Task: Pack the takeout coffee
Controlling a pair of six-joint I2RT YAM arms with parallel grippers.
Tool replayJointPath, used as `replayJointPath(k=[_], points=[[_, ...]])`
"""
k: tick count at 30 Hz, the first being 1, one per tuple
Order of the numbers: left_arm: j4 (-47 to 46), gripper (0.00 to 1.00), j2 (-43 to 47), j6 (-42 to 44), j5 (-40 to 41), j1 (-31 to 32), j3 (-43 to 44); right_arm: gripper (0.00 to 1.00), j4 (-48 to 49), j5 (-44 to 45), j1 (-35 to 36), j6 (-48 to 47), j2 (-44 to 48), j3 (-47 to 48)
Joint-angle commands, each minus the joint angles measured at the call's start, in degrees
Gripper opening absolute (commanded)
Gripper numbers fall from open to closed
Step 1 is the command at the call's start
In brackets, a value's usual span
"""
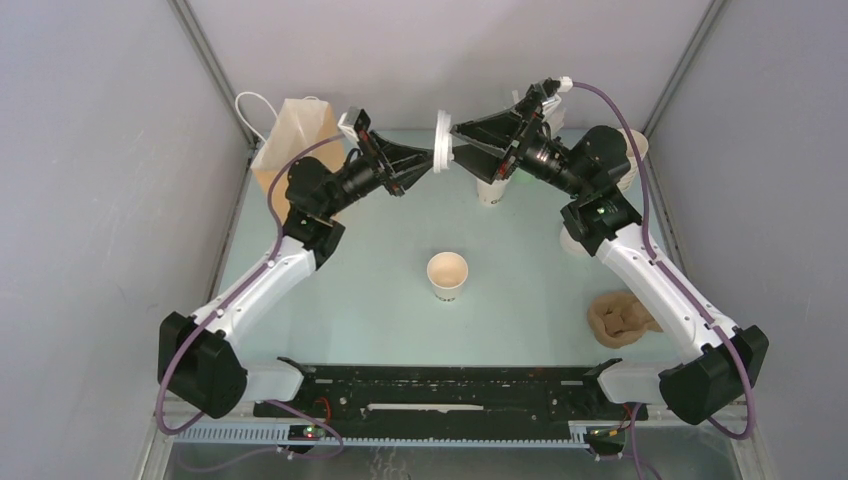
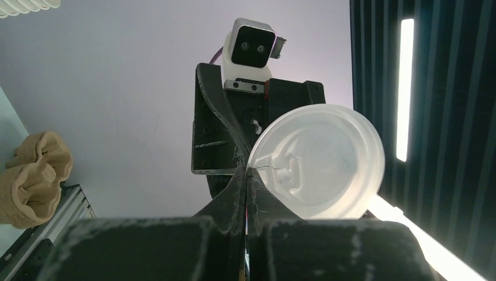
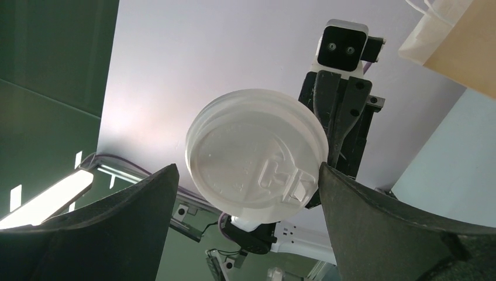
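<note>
Upper centre, the left gripper (image 1: 431, 162) is pinching the white plastic lid (image 1: 443, 143) by its rim, the right gripper (image 1: 457, 146) spread around it. Right should be closing squarely before left releases; the lidless paper cup (image 1: 447, 272) is standing mid-frame.

Nothing legible; embossed marks on the lid (image 3: 255, 153) unreadable.

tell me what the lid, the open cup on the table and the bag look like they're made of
The lid looks like thin moulded plastic: milky white, smooth, light glowing through it, with a raised sip tab. The cup seems to be paper: matte cream, rolled rim. The bag looks like matte brown paper with sharp folds and a white cord handle.
</note>
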State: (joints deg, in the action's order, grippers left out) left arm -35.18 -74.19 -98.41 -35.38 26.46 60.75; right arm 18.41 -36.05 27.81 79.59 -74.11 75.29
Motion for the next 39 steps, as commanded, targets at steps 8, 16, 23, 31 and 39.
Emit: replayJointPath(k=[8,16,23,31,39], points=[[1.96,0.00,3.07,3.29,-1.23,0.09,-0.12,0.96,-2.92,1.11,0.41,-3.21,0.98,1.31],[4.20,0.03,3.89,4.51,-1.02,0.09,-0.16,0.88,-1.98,0.72,0.24,-3.07,1.26,1.27],[36.36,0.85,10.37,24.00,1.10,-3.89,1.49,0.85,-14.94,-1.47,-2.56,-16.40,4.40,1.27],[74.93,0.98,18.10,45.93,14.14,-10.02,1.73,0.83,-55.10,17.22,3.86,-59.40,6.20,4.35],[83.49,1.00,20.25,54.53,19.97,-9.94,3.06,0.84,-77.83,44.02,21.20,-70.70,-12.72,20.78]])
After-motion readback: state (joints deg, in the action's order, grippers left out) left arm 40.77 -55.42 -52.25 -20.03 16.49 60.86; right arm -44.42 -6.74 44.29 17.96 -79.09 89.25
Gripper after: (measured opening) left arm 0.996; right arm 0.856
